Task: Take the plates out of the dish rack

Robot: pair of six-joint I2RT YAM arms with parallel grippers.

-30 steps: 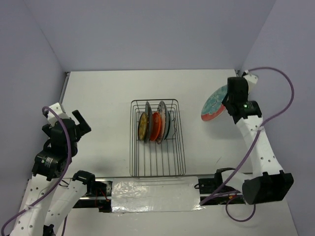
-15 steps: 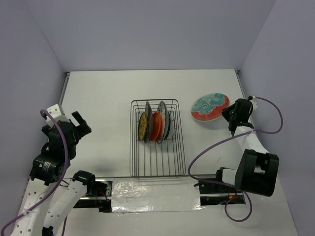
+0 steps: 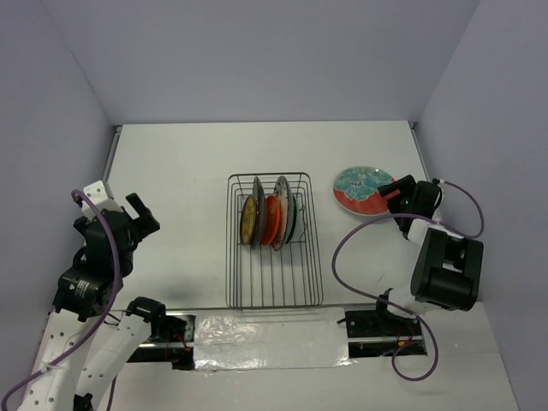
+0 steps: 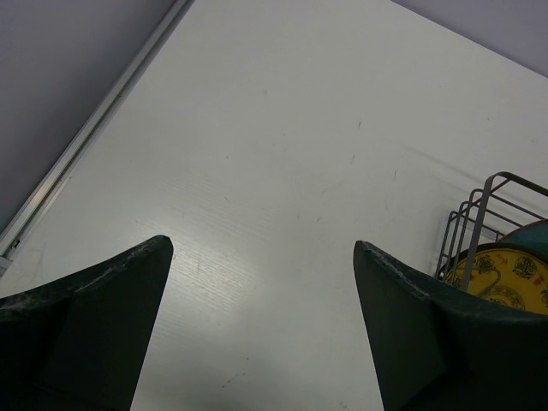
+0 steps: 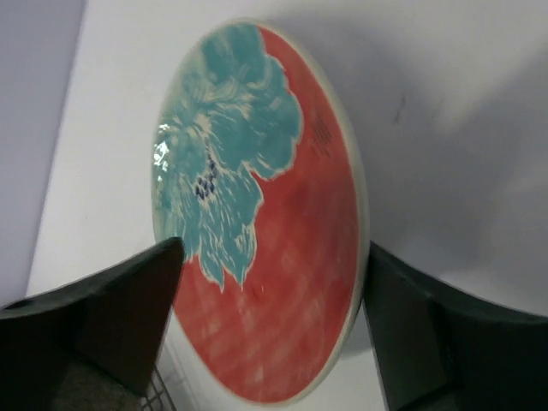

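Well, right claw point(image 5: 271, 247) straddles plate point(image 5: 257, 205).

You are looking down on a white table point(image 3: 188, 171) that takes up most of the view. Pale lilac walls point(image 3: 257, 60) stand along the table's far, left and right sides. A thin metal strip point(image 3: 110, 154) runs along the table's left edge, between tabletop and wall. The left wrist view shows it as a pale grey line crossing the upper left corner. At the middle of the table's near edge, a sheet of clear, crinkled plastic point(image 3: 270, 340) lies flat and catches the light. Just left of that sheet, also at the table's near edge, you can make out a small tangle of red wires point(image 3: 177, 336). A few faint dark specks point(image 4: 353, 157) mark the tabletop.
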